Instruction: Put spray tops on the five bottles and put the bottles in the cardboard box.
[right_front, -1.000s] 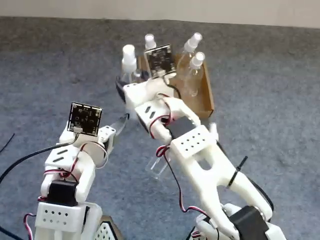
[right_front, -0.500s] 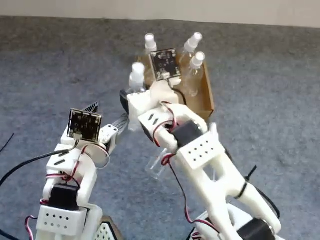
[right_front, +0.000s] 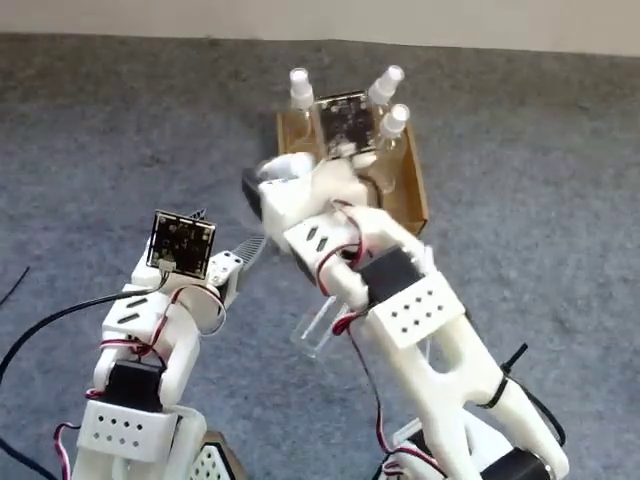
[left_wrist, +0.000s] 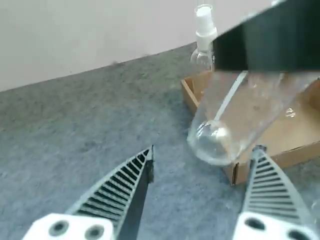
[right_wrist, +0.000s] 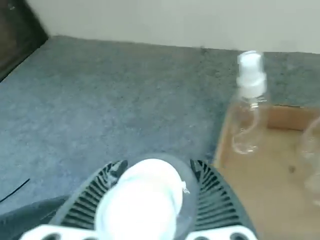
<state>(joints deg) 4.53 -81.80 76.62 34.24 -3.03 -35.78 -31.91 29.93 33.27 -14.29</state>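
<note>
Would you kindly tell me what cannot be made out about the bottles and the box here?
- High view: the right arm covers part of the cardboard box, so the bottle count inside is uncertain.
- Left wrist view: the right hand hides the neck of the held bottle.
- Right wrist view: the spray top hides that bottle's body.
- High view: a clear item on the carpet, partly under the arm, cannot be identified.

We are finding nothing readable: the bottles (right_front: 391, 150) and the cardboard box (right_front: 409, 203) are showing no print, and any marks on the circuit boards (right_front: 182, 243) are too small.
</note>
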